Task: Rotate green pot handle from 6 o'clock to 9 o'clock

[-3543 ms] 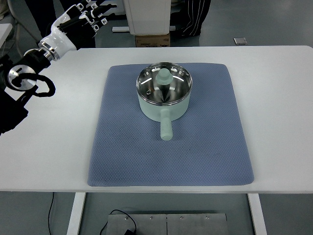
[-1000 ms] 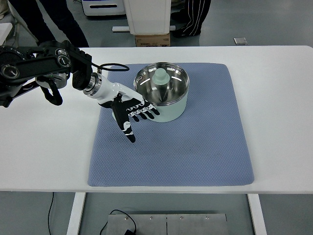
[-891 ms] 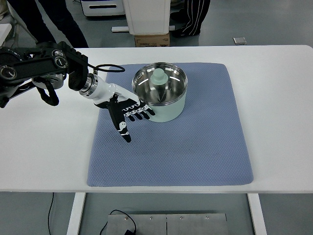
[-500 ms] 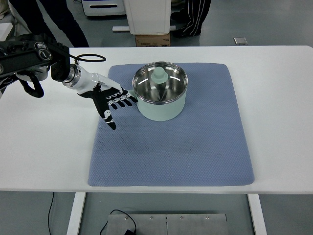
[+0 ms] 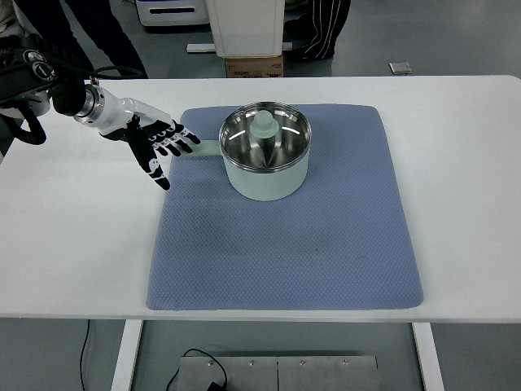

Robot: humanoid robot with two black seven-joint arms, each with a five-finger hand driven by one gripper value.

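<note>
- green pot point(image 5: 265, 163) sits on the blue mat point(image 5: 326, 244), upper middle of it, mat lies on the white worktop point(image 5: 464, 204)
- pot handle point(image 5: 207, 148) sticks out to the left, so basically at 9 o'clock, looks done to me
- steel inside w/ a green knobbed glass lid on top, right way up
- handling guess: stiff metal body, not fragile, medium weight. smooth enamel-ish sides = slippery, so pushing the wall would prob skid. mat looks grippy, so it'd turn in place rather than slide
- best place to take hold imo is the handle itself, short stubby bar, gives leverage for a spin. lid on top may rattle or shift if jerked
- left hand point(image 5: 157, 143) is at the mat's left edge, fingers spread, holding nothing, fingertips point(image 5: 192, 138) just beside the handle end. can't tell if touching
- right arm not in shot
- nothing else on the mat, no clutter near the pot. beyond the far edge of the worktop: cardboard box point(image 5: 253, 67), a white stand point(image 5: 244, 26), legs of ppl point(image 5: 321, 28) standing around, all well apart from the pot
</note>
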